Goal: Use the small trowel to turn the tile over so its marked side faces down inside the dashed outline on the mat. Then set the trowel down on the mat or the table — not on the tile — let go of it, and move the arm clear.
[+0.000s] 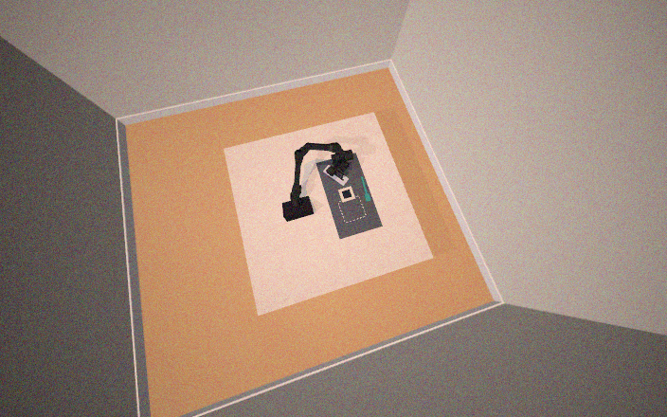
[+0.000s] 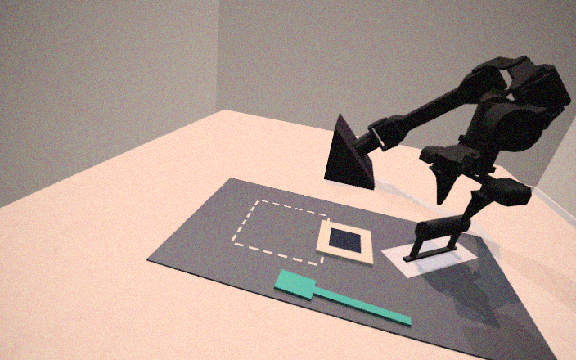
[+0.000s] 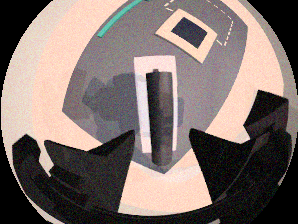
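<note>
The trowel, a white plate with a black bar handle on two posts (image 2: 435, 227) (image 3: 161, 112), rests flat on the mat's right part in the exterior view. The gripper (image 2: 452, 210) (image 3: 162, 131) is open and empty above the handle, with one fingertip on each side of it in the wrist view. The tile (image 1: 346, 193) (image 2: 344, 240) (image 3: 189, 32) is cream with a dark square mark facing up. It lies flat between the trowel and the dashed outline (image 2: 240, 245), overlapping the outline's near edge. Most of the tile is outside the outline.
A teal flat tool with a square head and long thin handle (image 2: 295, 285) (image 1: 368, 196) (image 3: 117, 21) lies along the mat's side, beside the tile. The dark grey mat (image 2: 182, 250) lies on the pale table (image 2: 102, 277). The arm's base (image 1: 297, 208) stands beside the mat.
</note>
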Available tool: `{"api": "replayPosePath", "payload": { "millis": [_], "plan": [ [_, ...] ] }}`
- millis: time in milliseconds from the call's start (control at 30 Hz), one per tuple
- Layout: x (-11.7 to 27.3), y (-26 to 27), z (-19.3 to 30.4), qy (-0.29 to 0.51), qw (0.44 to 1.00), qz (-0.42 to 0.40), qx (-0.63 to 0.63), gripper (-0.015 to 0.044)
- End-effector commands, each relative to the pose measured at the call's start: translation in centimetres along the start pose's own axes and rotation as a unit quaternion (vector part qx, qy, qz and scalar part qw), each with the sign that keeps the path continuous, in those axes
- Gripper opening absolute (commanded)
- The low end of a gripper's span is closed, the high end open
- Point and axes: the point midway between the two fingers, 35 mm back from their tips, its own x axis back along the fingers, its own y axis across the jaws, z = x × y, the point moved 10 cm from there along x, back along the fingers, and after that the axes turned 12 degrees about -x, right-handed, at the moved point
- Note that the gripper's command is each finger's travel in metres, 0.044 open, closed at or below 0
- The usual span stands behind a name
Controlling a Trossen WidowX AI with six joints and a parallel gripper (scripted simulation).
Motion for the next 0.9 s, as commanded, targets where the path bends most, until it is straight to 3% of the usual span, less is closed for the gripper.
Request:
{"api": "replayPosePath", "payload": {
  "millis": [0, 767, 867],
  "plan": [
    [-0.6, 0.0, 0.0, 0.000, 1.000, 0.002, 0.002, 0.0270],
    [-4.0, -0.1, 0.1, 0.001, 1.000, 0.001, 0.026, 0.0270],
    [-4.0, -0.1, 0.1, 0.001, 1.000, 0.001, 0.026, 0.0191]
  ]
}}
